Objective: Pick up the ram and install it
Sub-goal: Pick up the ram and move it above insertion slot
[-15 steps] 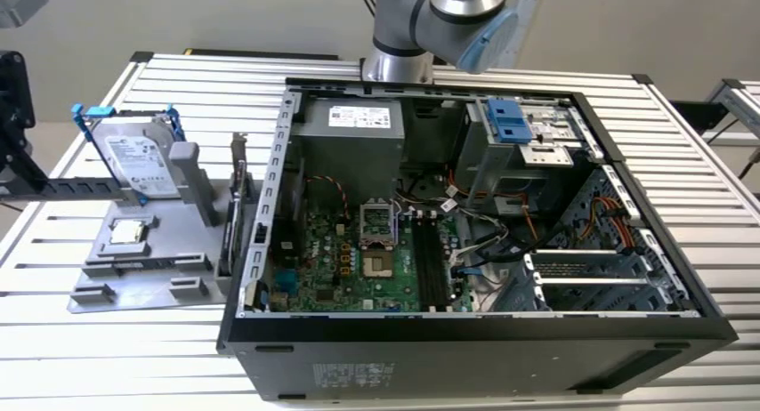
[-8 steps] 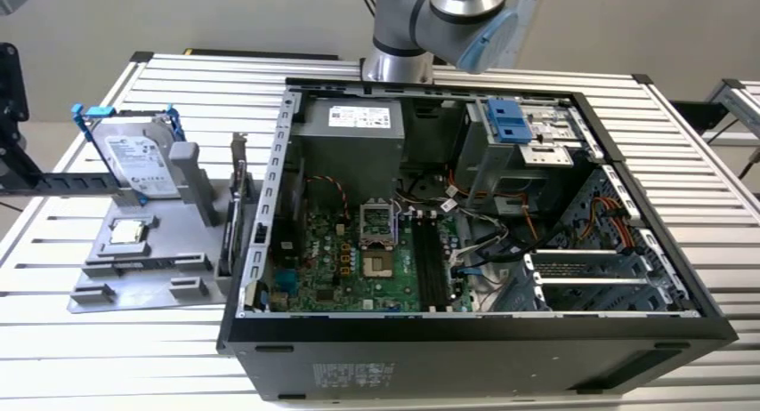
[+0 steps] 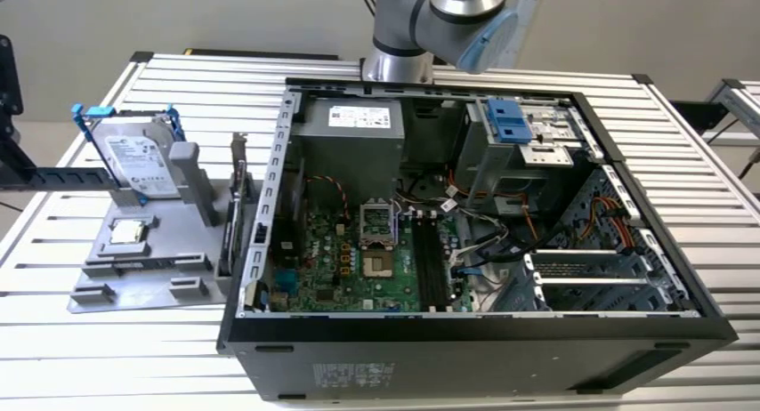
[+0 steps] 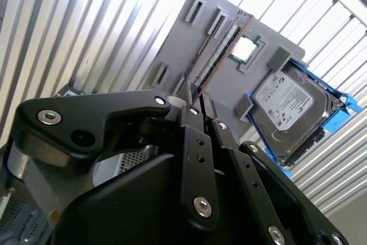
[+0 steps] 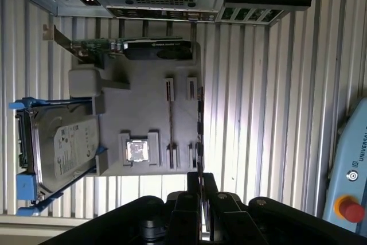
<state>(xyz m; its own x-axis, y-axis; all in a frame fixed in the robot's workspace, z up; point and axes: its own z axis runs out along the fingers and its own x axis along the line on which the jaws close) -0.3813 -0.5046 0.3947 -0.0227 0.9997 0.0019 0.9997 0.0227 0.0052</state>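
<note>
One ram on edge in the grey holder on the counter, beside the open computer case, my gripper hovering over it, all but shut, holding another ram

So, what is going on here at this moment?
A robot arm is at work beside an open computer case. Its tool hangs above a grey holder, which lies on the exterior view's left of the case. The gripper holds one ram, and another stands on edge in that holder, near a processor chip and a hard drive. The black memory slots in the case look empty.
</note>
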